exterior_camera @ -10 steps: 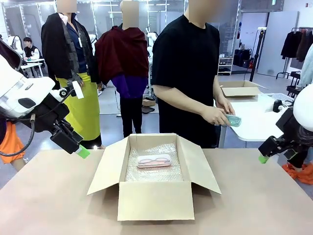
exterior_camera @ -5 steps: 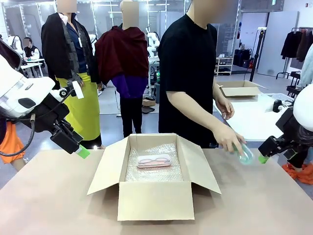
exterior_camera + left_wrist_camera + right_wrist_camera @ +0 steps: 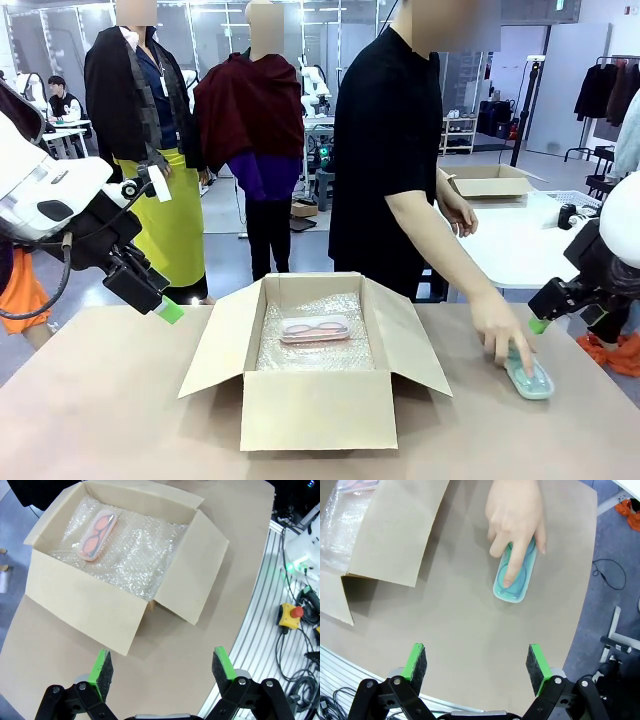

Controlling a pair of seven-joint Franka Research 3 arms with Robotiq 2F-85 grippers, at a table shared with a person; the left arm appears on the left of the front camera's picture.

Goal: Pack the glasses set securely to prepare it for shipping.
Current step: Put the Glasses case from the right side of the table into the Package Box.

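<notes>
- Front view: over the last second the person's hand (image 3: 503, 336) has carried the mint green case (image 3: 533, 381) down from beside the far table. It now lies flat on the table (image 3: 100, 410) at lower right, with the fingers resting on it. Nothing else has shifted.
- Front view, containers: the cardboard box (image 3: 315, 412) stands in the centre with its flaps spread. It is lined with bubble wrap (image 3: 300, 356), and the pink case (image 3: 315, 328) lies flat on that lining toward the far wall. The left gripper (image 3: 168, 308) at middle left and the right gripper (image 3: 540, 323) at the right edge both hang above the table, apart from the box.
- Left wrist view: the left gripper's jaws are spread with nothing between them, at the bottom of the frame over bare table. The box is at upper left, with the pink case in its upper-left corner and free lining beside it.
- Right wrist view: the right gripper is likewise released and empty. The mint green case lies at upper centre-right, its far end under the hand and one finger along the lid. A box flap shows at upper left.
- Judgement: this looks like the hand-over of the second case. The right gripper should wait until the hand is clear. It should then close across the case's narrow width, since the smooth lid may slip, and lay it beside the pink case rather than on top.
</notes>
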